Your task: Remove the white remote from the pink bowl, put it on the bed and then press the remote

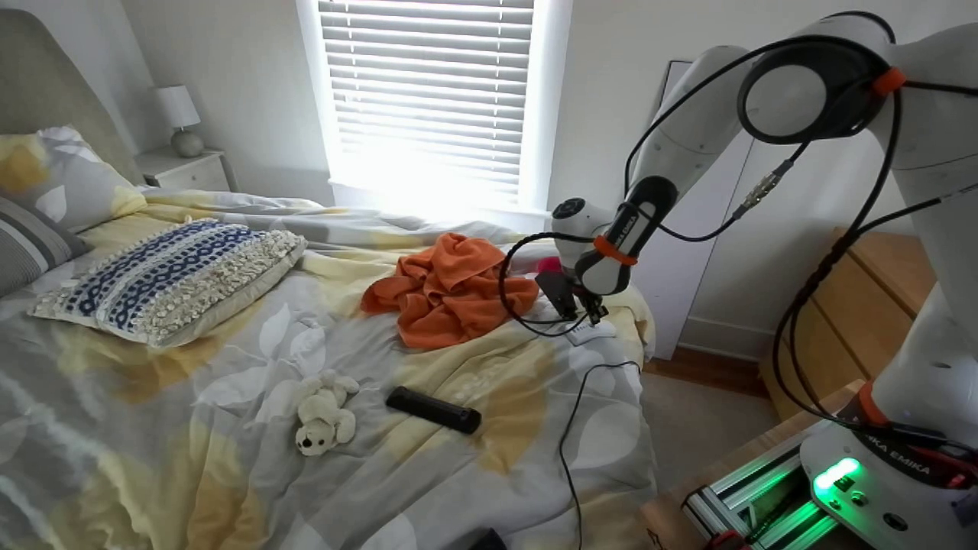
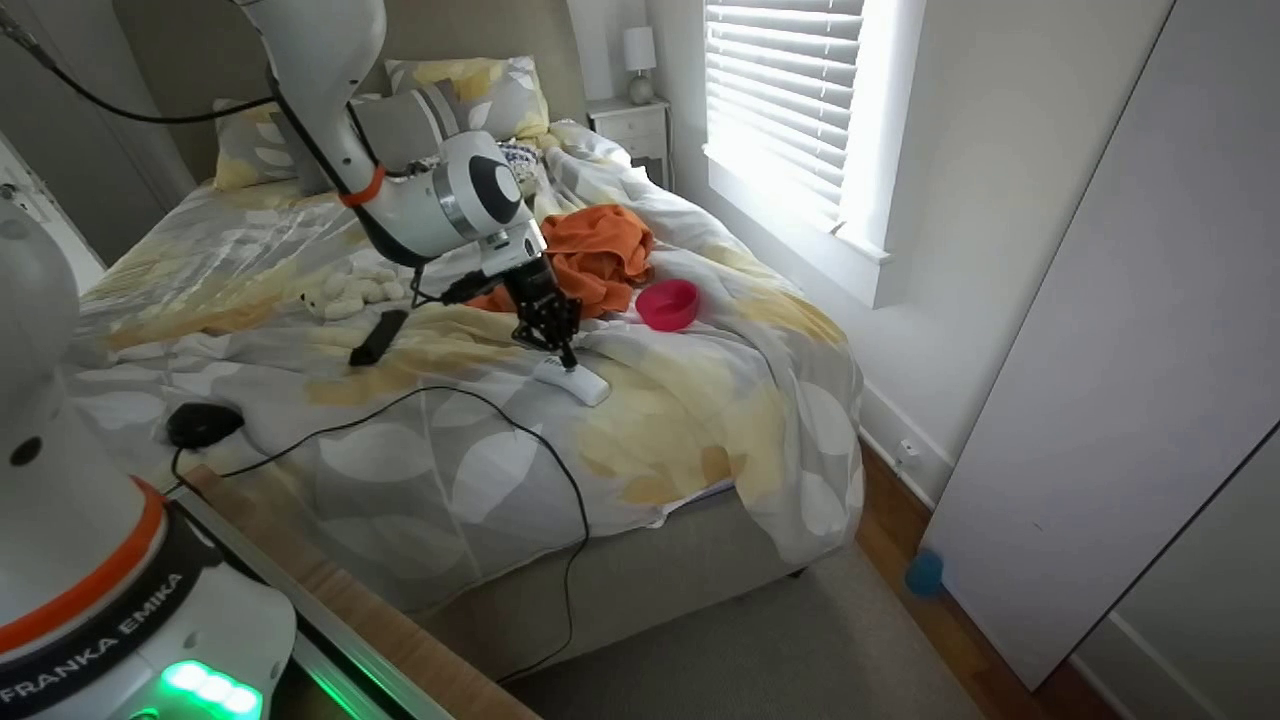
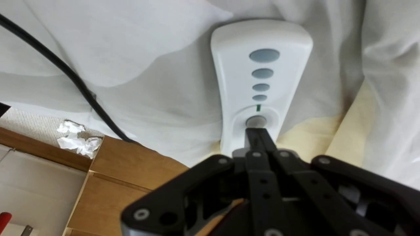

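The white remote (image 3: 236, 75) lies flat on the bed (image 3: 137, 42) with its grey buttons facing up. It also shows in both exterior views (image 1: 594, 333) (image 2: 588, 385). My gripper (image 3: 257, 130) is shut with nothing between its fingertips. The fingertips are over the round button at the remote's lower end, at or just above it; I cannot tell whether they press it. The gripper also shows in an exterior view (image 2: 570, 362), pointing down at the remote. The pink bowl (image 2: 668, 318) sits on the bed behind the remote and looks empty. The gripper partly hides it in an exterior view (image 1: 548, 264).
An orange cloth (image 1: 451, 294) lies beside the bowl. A black case-like object (image 1: 433, 410) and a white plush toy (image 1: 325, 412) lie on the bed. A black cable (image 2: 500, 410) runs over the bed's edge. A wooden dresser (image 1: 848, 305) stands near the robot base.
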Controlling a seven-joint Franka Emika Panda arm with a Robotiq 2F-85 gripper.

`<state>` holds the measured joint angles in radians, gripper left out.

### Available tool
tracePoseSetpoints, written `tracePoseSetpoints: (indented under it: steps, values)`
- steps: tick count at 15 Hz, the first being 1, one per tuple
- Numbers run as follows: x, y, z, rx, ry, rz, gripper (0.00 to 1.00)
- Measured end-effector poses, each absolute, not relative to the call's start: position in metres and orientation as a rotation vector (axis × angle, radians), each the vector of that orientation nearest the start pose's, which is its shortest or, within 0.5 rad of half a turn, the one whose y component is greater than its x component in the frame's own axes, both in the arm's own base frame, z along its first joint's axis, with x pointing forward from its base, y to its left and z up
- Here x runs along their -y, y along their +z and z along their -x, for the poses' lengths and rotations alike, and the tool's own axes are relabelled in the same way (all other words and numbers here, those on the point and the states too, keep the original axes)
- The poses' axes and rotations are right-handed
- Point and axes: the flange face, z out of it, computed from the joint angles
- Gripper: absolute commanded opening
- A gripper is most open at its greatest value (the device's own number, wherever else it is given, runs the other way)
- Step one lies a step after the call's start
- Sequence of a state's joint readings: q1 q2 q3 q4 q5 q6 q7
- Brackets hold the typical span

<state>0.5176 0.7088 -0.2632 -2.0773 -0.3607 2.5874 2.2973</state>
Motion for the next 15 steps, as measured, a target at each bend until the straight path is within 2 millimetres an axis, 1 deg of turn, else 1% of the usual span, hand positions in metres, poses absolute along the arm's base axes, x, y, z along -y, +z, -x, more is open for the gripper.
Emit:
tracePoseSetpoints:
  steps: [9, 15]
  values:
    - [-0.128, 0.062, -0.541, -2.537, -0.447, 2.269, 0.0]
    - [-0.13, 0.057, -0.546, -2.592, -0.348, 2.259, 0.0]
